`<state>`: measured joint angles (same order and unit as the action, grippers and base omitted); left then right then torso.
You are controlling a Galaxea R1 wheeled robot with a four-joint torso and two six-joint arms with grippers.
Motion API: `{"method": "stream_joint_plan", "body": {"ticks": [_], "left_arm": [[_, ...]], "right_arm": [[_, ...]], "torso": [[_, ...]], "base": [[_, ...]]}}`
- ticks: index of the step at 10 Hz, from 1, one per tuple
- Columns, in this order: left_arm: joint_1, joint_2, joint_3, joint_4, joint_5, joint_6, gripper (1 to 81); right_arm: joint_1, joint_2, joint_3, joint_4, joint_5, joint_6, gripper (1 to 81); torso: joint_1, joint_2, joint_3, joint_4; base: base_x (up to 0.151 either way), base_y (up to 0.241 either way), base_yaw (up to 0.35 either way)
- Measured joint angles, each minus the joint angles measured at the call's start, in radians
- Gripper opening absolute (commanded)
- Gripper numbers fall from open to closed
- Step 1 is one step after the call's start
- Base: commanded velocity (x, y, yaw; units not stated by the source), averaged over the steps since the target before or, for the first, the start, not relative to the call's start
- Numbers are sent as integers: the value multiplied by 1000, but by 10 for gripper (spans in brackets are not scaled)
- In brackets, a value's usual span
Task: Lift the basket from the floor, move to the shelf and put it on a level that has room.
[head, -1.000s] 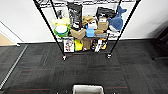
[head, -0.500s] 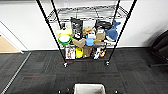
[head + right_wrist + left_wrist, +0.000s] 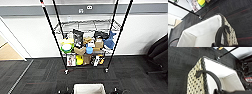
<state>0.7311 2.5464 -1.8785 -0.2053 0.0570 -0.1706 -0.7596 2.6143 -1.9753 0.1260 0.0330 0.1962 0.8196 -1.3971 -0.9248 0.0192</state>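
Floor (image 3: 37,75): we see charcoal carpet tiles with faint stripes.
Shelf (image 3: 86,37): a black wire rack on thin posts and small castors, against the wall; its lower tiers are crammed with packets, boxes and a blue plush toy.
Writing: we can read none on anything.
Basket (image 3: 89,88): rectangular, off-white cloth lining, beige woven sides with dark specks, braided dark rim; it sits low in front of us, well short of the shelf.
Jaws: a dark curved finger (image 3: 209,75) hooks the rim on the left side, another (image 3: 220,33) on the right; both pairs are clamped.
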Motion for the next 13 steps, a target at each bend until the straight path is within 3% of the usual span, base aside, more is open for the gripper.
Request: {"method": "stream_joint_plan", "body": {"ticks": [2, 10, 13], "left_arm": [[-26, -25, 40, -12, 3, -3, 10], [-61, -185, 300, -39, -26, -11, 10], [-83, -218, 362, -45, -36, -17, 10]], "right_arm": [[21, -14, 31, 0, 1, 0, 10], [31, -139, 252, 3, 27, 4, 10], [59, -167, 295, 4, 40, 8, 10]], "torso": [[-42, 63, 62, 0], [-198, 302, 91, 0], [-256, 392, 180, 0]], "base": [[0, 0, 0], [0, 0, 0], [0, 0, 0]]}}
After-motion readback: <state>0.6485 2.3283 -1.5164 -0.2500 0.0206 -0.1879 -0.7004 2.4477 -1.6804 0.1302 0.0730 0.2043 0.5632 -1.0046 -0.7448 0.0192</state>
